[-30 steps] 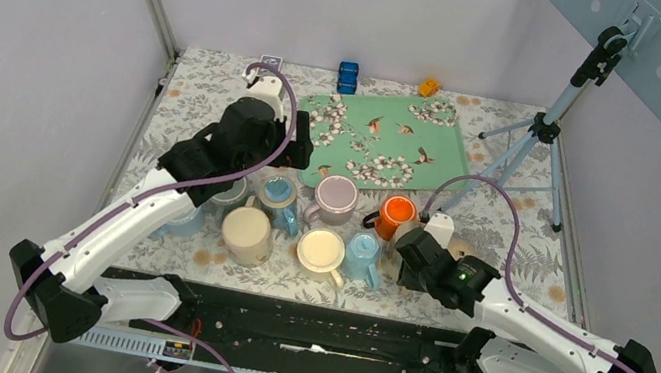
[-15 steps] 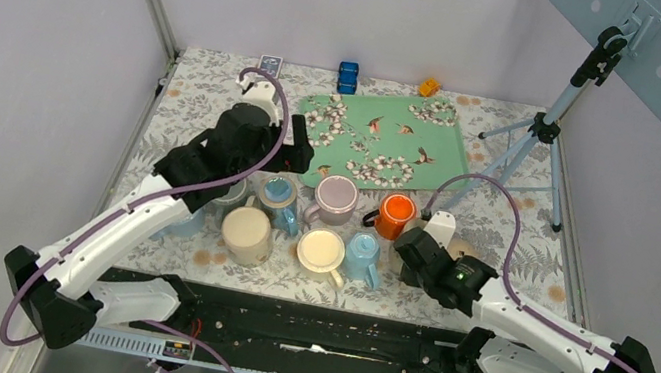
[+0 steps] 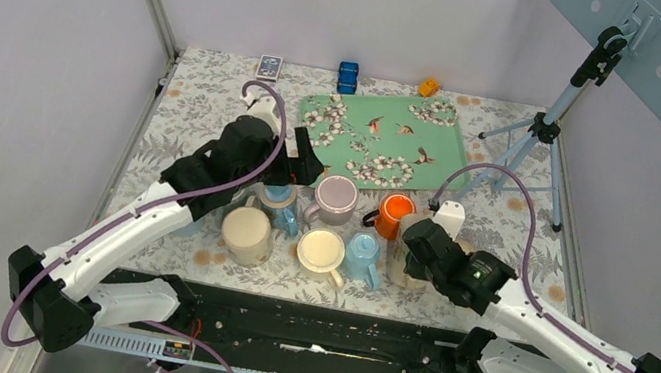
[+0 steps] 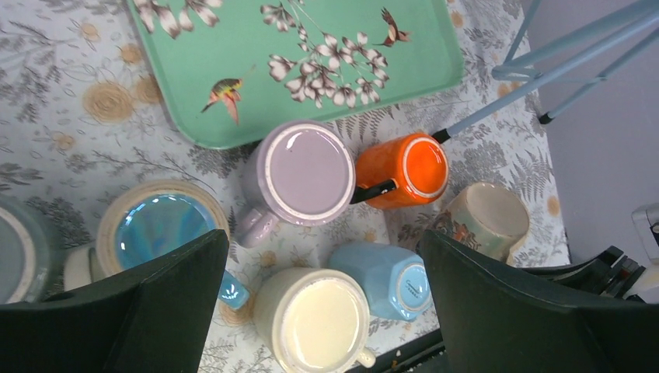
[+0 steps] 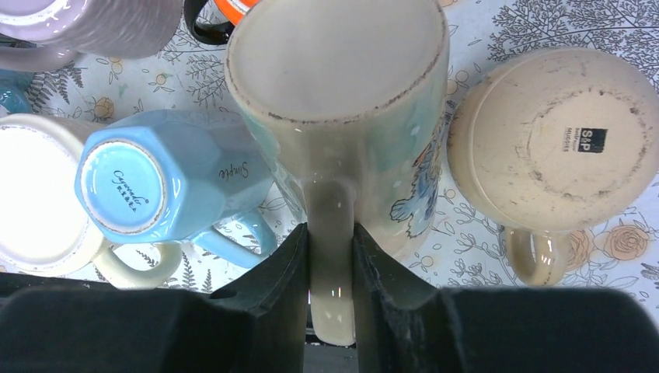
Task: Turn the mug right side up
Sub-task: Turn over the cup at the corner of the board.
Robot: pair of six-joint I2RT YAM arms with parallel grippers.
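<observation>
The mug (image 5: 334, 70) is cream with a blue flower print. It shows its flat base to the right wrist camera, so it is bottom up or tipped over. My right gripper (image 5: 332, 260) is shut on its handle (image 5: 332, 233), one finger on each side. From above, this mug (image 3: 405, 230) sits just right of the orange mug (image 3: 395, 214), with the right gripper (image 3: 415, 262) at its near side. My left gripper (image 4: 325, 241) is open and hovers high over the cluster of mugs, holding nothing.
Close around are a light blue mug (image 5: 148, 183) on its side, a beige bottom-up mug (image 5: 559, 132), a lilac bottom-up mug (image 4: 299, 171), a cream mug (image 4: 315, 322) and a blue-lined mug (image 4: 159, 225). A green tray (image 3: 380, 139) lies behind; a tripod (image 3: 537, 140) stands at the right.
The right jaws have closed onto the mug's handle and the right wrist has shifted slightly. The left gripper has drifted nearer, over the mugs, still open.
</observation>
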